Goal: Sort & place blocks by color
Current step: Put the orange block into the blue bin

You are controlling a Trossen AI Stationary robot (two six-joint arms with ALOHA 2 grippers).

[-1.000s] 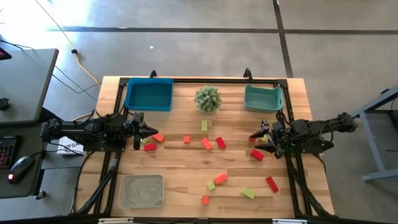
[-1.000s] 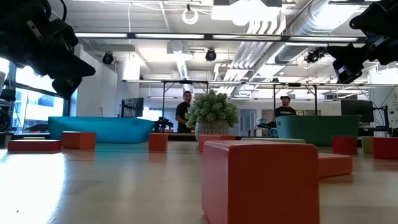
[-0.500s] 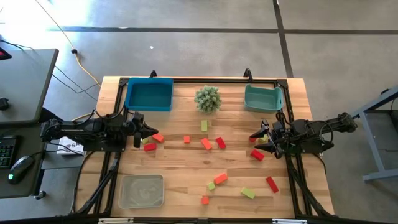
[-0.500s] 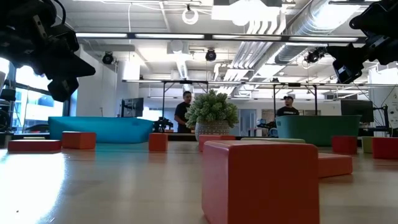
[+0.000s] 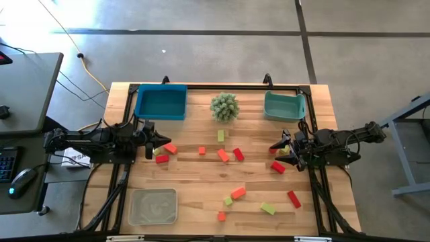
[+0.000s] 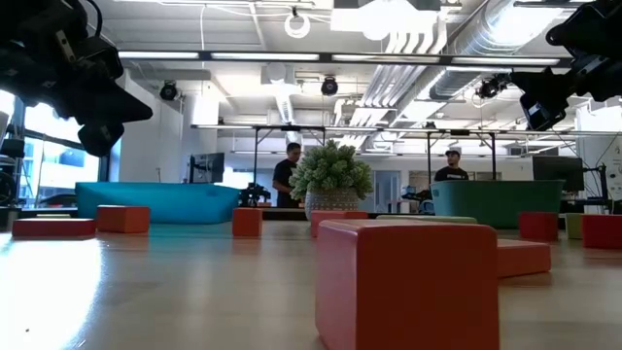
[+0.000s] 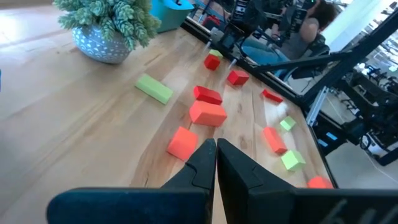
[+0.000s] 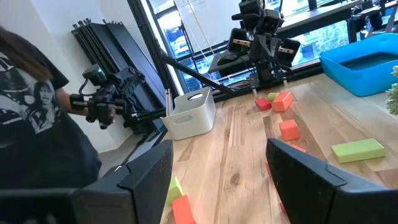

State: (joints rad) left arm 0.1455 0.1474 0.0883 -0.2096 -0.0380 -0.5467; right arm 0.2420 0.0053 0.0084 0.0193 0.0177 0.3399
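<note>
Several small red, orange-red and yellow-green blocks lie scattered flat on the wooden table (image 5: pixel 195 181), such as an orange-red one (image 5: pixel 170 148), a yellow-green one (image 5: pixel 220 136) and a red one (image 5: pixel 293 198). My left gripper (image 5: pixel 164 142) (image 7: pixel 216 155) hovers at the table's left edge, shut on nothing, just short of the nearest blocks. At the right edge my right gripper (image 5: pixel 275 147) (image 8: pixel 217 180) hovers open, with a red block (image 5: pixel 277 167) near it on the table. Both show high up in the low view, the left gripper (image 6: pixel 97 107) and the right gripper (image 6: pixel 544 97).
A blue bin (image 5: pixel 161 102) stands at the far left, a teal bin (image 5: pixel 283 105) at the far right and a clear bin (image 5: pixel 153 206) at the near left. A spiky green plant (image 5: pixel 224 107) in a pot stands between the far bins. People show in the room behind.
My left gripper has rolled a little about its own axis while staying in place, still shut. No block has moved.
</note>
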